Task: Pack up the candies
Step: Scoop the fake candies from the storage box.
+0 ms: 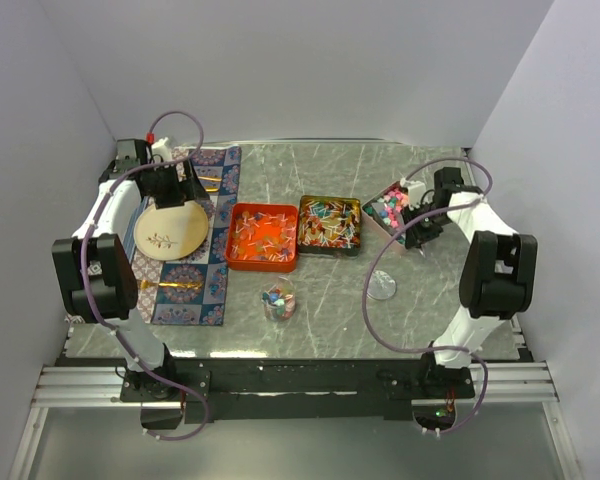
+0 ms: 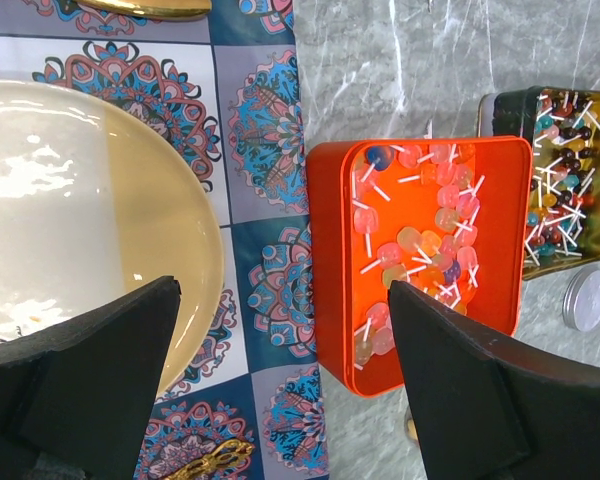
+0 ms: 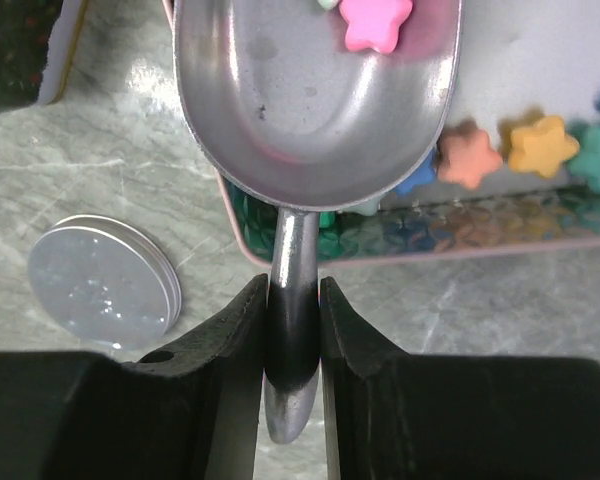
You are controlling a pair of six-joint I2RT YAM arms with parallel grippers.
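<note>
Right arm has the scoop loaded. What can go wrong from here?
1. The right gripper pinches only the thin, rounded handle of the scoop; it may twist and tip.
2. The pink star candy lies far forward in the scoop and may slide off on the way to the small jar.

plate [image 1: 170, 232] on mat [image 1: 208, 285] left; jar [image 1: 279, 300] before orange tin; candies [image 1: 388, 210] far right

From above and behind we see the whole desk [image 1: 330, 290]; our wrist views look down closely, both catching the silver lid [image 3: 100, 285].
</note>
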